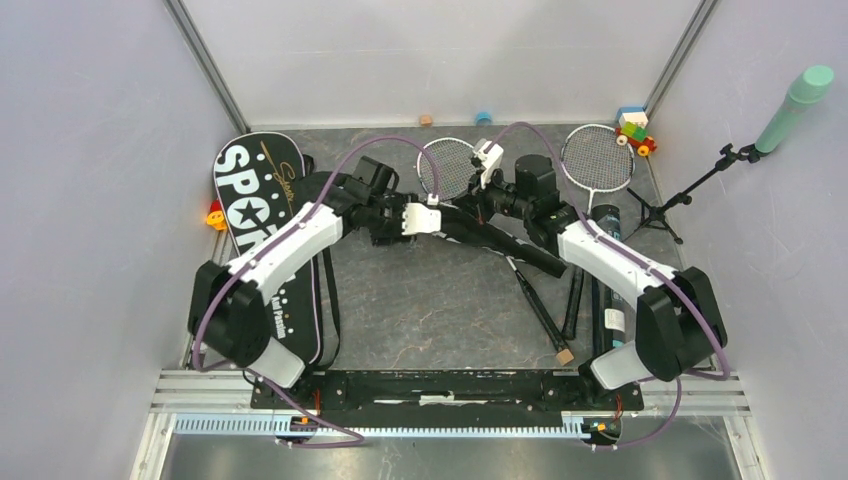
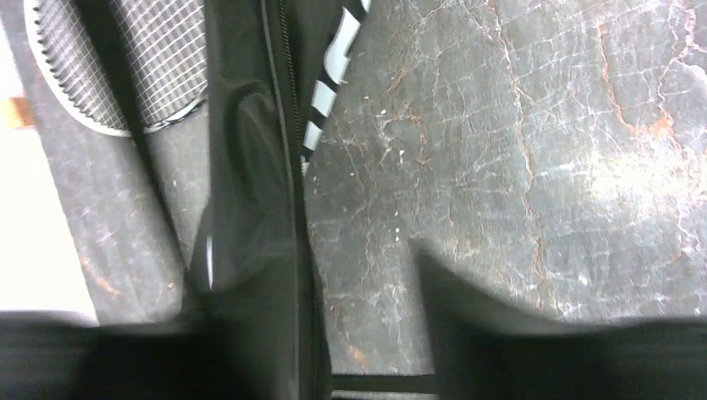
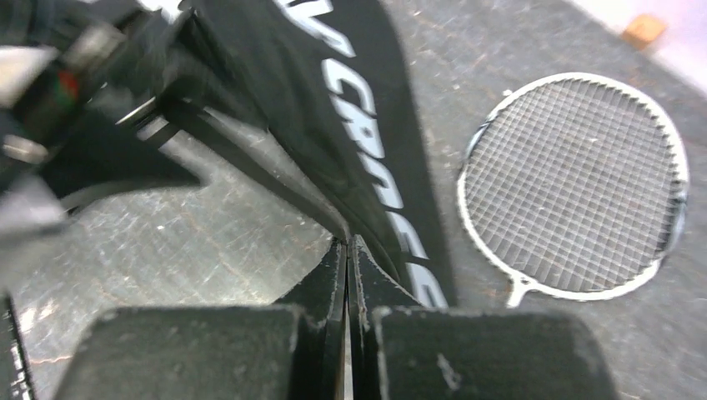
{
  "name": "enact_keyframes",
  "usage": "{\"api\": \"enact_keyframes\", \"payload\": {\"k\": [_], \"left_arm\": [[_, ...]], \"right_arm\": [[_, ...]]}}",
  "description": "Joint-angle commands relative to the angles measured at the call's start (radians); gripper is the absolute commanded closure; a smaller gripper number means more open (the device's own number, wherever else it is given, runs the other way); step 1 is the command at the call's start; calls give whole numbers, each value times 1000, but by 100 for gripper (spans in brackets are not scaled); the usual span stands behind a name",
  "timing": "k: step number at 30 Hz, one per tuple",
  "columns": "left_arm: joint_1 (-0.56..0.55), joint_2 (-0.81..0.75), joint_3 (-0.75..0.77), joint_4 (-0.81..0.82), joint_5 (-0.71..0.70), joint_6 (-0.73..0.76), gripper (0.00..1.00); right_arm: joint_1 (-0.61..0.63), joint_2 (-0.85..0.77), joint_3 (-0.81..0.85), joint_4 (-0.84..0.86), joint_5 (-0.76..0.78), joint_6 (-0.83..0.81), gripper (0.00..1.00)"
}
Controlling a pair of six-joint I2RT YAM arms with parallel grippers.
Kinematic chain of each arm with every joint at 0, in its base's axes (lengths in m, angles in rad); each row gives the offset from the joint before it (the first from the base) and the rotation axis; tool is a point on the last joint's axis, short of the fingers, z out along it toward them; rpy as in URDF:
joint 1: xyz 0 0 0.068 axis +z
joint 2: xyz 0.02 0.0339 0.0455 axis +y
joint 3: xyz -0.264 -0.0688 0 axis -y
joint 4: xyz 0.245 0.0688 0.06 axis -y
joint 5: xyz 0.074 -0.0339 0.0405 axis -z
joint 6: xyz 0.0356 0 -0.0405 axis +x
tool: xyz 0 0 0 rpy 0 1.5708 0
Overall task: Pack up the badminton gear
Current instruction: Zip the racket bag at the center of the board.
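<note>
The black "CROSSWAY" bag point(image 1: 500, 242) lies in the middle of the table, lifted by my right gripper. My right gripper point(image 3: 347, 250) is shut on the bag's thin edge point(image 3: 367, 158); it also shows in the top view point(image 1: 468, 207). My left gripper point(image 1: 428, 214) is open, and the bag's zipper edge point(image 2: 279, 208) runs between its spread fingers, beside the left one. One racket head point(image 1: 450, 165) lies behind the grippers, another point(image 1: 597, 155) at the back right. The "SPORT" bag point(image 1: 262, 215) lies at the left. The long black tube point(image 1: 606, 270) lies at the right. No shuttlecock shows.
A mint-green microphone point(image 1: 795, 108) on a black stand point(image 1: 660, 212) is at the far right. Coloured toy blocks point(image 1: 635, 130) sit at the back right, an orange toy point(image 1: 215, 215) by the SPORT bag. Racket handles point(image 1: 540, 312) and a small wooden block point(image 1: 565, 356) lie front right.
</note>
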Motion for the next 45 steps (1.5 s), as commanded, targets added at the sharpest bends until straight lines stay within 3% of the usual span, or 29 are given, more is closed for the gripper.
{"api": "enact_keyframes", "payload": {"k": [1,4,6,9,22,32,36,39,45], "left_arm": [[11,-128,-35,-43,-1,-39,0],[6,-167,-102,92,-91,-23,0],[-1,-172,-105,98,-137,0,0],[-3,-192,-87,38,-115,53,0],[-26,-362,-141,206,-116,16,0],[-48,-302,-100,176,-188,34,0],[-50,-277,-72,169,-180,39,0],[-59,-298,-81,147,-161,47,0],[-67,-525,-152,198,-50,3,0]], "right_arm": [[-46,-87,29,97,60,-33,100],[-46,-108,28,94,-1,-31,100],[-46,-114,41,78,-53,-25,100],[-47,-117,66,59,-142,-14,100],[-47,-192,137,-52,-382,-29,100],[-44,-323,124,-93,-508,-76,100],[-41,-372,81,-97,-488,-82,100],[-42,-396,51,-42,-379,-18,100],[-42,-371,51,-5,-191,86,100]]}}
